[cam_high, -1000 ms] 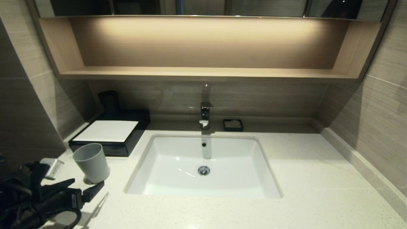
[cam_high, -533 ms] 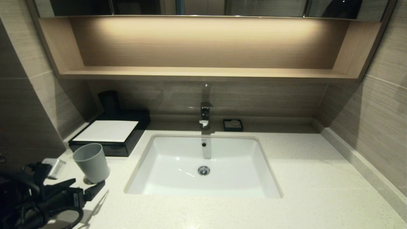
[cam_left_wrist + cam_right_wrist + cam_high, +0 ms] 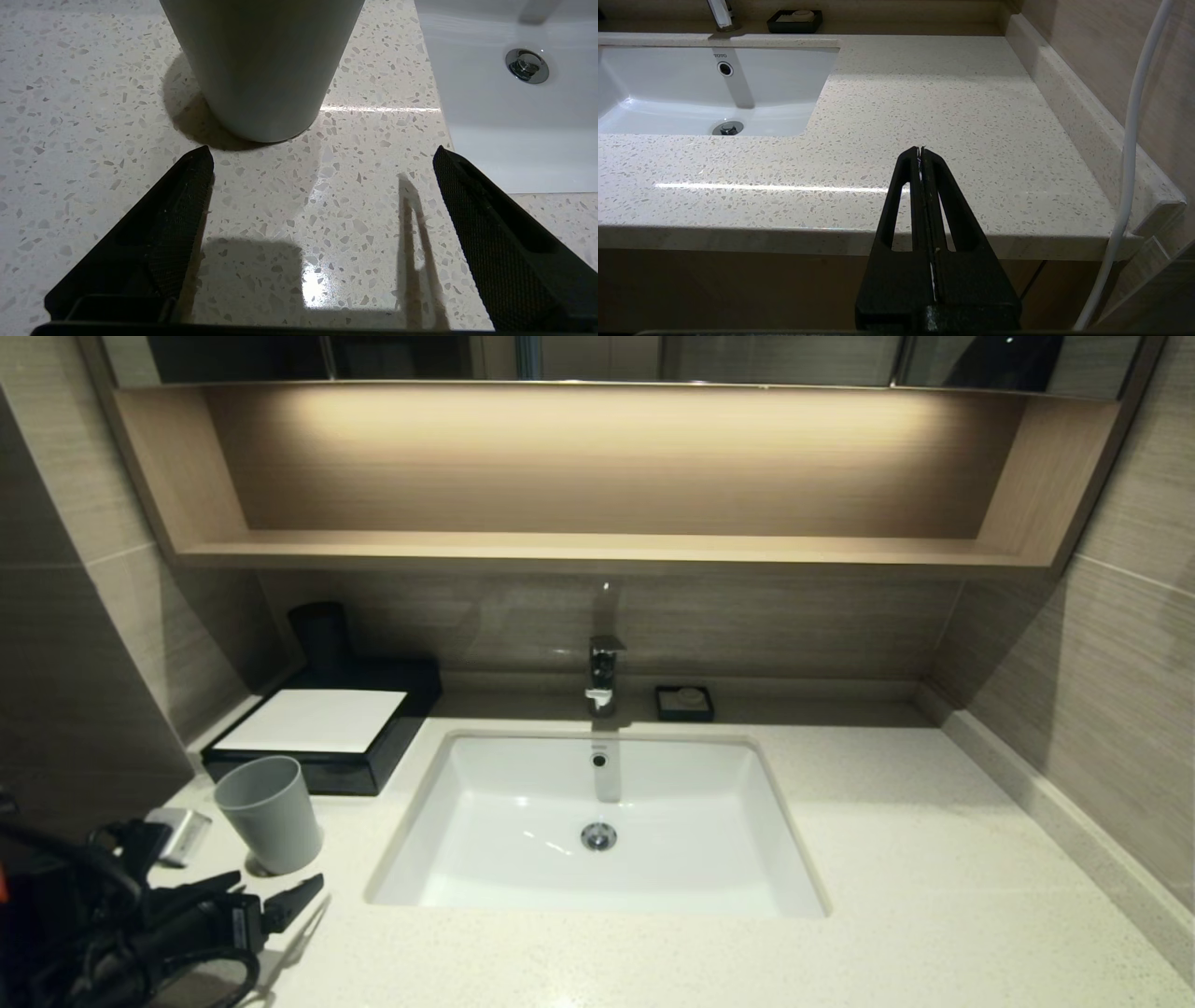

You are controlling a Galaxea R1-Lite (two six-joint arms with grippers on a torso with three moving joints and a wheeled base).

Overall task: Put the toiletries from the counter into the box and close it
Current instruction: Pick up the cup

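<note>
where speckled stone counter (image 3: 93, 93) bears smooth tapered grey cup (image 3: 261, 65)

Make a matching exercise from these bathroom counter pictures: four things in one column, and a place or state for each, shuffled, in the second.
Things:
1. grey cup
2. black box
3. left gripper
4. right gripper

Places or states:
A. fingers pressed together, over the counter's front edge
B. at the back left corner of the counter, white panel on top
C. jaws wide open, just short of the cup
D. upright between the box and the left gripper

Pairs: 1-D, 2-B, 3-C, 4-A
</note>
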